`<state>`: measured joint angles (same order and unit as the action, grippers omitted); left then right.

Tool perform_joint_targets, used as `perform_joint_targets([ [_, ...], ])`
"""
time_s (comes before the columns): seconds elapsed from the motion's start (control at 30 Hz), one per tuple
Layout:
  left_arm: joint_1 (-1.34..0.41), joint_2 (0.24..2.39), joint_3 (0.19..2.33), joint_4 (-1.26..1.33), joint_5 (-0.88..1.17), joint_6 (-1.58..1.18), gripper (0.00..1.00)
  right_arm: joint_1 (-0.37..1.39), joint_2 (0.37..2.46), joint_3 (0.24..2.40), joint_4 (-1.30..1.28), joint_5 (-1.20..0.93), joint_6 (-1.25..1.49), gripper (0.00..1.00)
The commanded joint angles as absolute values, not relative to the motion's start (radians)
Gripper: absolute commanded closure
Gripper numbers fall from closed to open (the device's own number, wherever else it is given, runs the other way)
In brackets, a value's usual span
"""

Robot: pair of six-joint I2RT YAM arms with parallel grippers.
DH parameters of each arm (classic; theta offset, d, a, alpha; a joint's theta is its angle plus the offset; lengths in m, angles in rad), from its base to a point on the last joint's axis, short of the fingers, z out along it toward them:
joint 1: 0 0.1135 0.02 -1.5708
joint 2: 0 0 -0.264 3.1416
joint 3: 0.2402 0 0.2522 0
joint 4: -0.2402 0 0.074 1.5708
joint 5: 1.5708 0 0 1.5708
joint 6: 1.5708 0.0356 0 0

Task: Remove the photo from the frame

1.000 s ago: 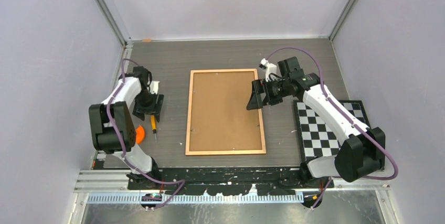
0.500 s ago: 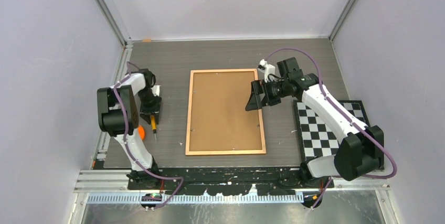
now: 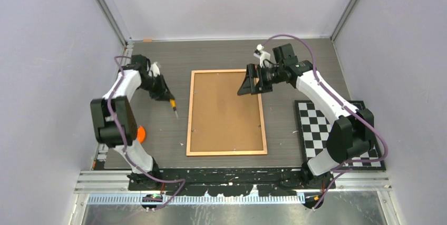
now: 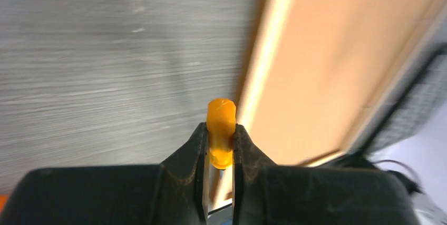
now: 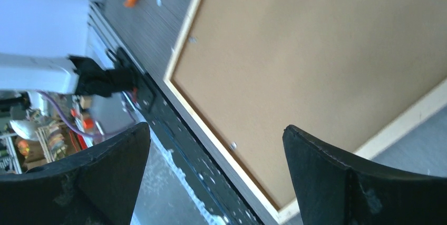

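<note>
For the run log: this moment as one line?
left jaws: shut on screwdriver | right jaws: open over frame | frame: face down, unopened

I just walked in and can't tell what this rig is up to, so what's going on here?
The frame lies face down on the table with its brown backing board up, so the photo is hidden. The left tool is shut on a small orange-handled screwdriver, just left of the frame. The right tool is open and holds nothing, hovering over the frame's far right corner. The backing looks in place, so the photo is not yet out.
</note>
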<state>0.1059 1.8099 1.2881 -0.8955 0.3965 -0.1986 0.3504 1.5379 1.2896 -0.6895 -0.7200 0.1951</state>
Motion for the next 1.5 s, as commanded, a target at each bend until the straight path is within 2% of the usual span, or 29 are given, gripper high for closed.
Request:
perform_joint_targets([
  [0.0,0.101,1.503,1.236,-0.576,0.752,-0.51,1.0,0.383,1.552,1.401,-0.504,-0.784,0.344,0.0],
  [0.1,0.091,1.373,1.158,-0.351,0.8,-0.724,1.0,0.436,1.584,1.458,-0.448,-0.77,0.41,0.0],
  [0.2,0.058,1.29,1.126,-0.231,0.836,-0.843,0.99,0.508,1.618,1.531,-0.448,-0.726,0.411,0.01],
  [0.43,0.018,1.148,1.103,-0.132,0.895,-0.935,1.0,0.639,1.706,1.659,-0.463,-0.717,0.386,0.14],
  [0.73,0.008,1.085,1.012,0.067,0.957,-1.071,1.0,0.679,1.74,1.673,-0.363,-0.894,0.464,0.29],
  [0.83,-0.024,1.082,1.006,0.072,0.956,-1.07,1.0,0.687,1.741,1.663,-0.325,-0.934,0.491,0.39],
  [0.97,-0.041,1.077,1.008,0.062,0.951,-1.057,1.0,0.694,1.743,1.663,-0.314,-0.95,0.495,0.82],
  [1.03,-0.044,1.07,1.011,0.04,0.944,-1.036,1.0,0.694,1.74,1.663,-0.318,-0.952,0.488,0.98],
  [1.07,-0.045,1.067,1.015,0.022,0.944,-1.018,0.96,0.694,1.737,1.661,-0.329,-0.95,0.473,0.99],
  [1.1,-0.045,1.067,1.026,-0.02,0.949,-0.985,0.87,0.694,1.732,1.661,-0.347,-0.945,0.452,0.99],
  [1.23,-0.043,1.109,1.168,-0.377,1.026,-0.66,0.43,0.695,1.704,1.67,-0.475,-0.923,0.318,1.0],
  [1.3,-0.043,1.131,1.245,-0.55,1.055,-0.491,0.27,0.694,1.688,1.671,-0.555,-0.907,0.243,0.99],
  [1.37,-0.043,1.151,1.28,-0.668,1.084,-0.373,0.16,0.694,1.674,1.671,-0.614,-0.896,0.174,0.99],
  [1.47,-0.046,1.173,1.294,-0.781,1.148,-0.255,0.1,0.698,1.659,1.674,-0.697,-0.9,0.057,0.99],
])
